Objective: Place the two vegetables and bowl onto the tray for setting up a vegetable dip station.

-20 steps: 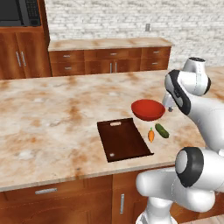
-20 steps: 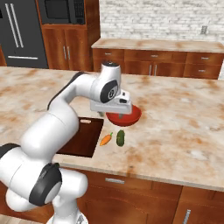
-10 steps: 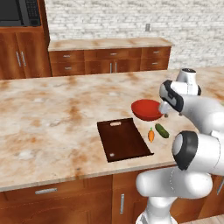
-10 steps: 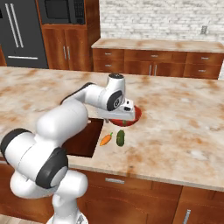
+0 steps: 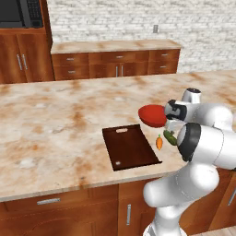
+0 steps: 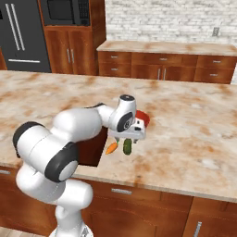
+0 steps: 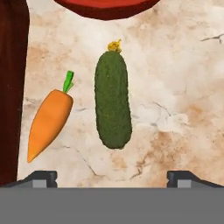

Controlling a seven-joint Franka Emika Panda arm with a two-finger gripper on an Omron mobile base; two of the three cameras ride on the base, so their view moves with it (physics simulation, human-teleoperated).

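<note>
The gripper (image 7: 112, 177), spread wide and empty, hangs over the cucumber (image 7: 113, 100), carrot (image 7: 49, 121) just left, tray (image 7: 11, 87) edge beyond, bare table (image 7: 183, 87) right.

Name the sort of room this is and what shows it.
A home kitchen, rendered: a marble-look counter, wooden cabinets against a pale brick wall, a built-in microwave, and a dark fridge.
</note>
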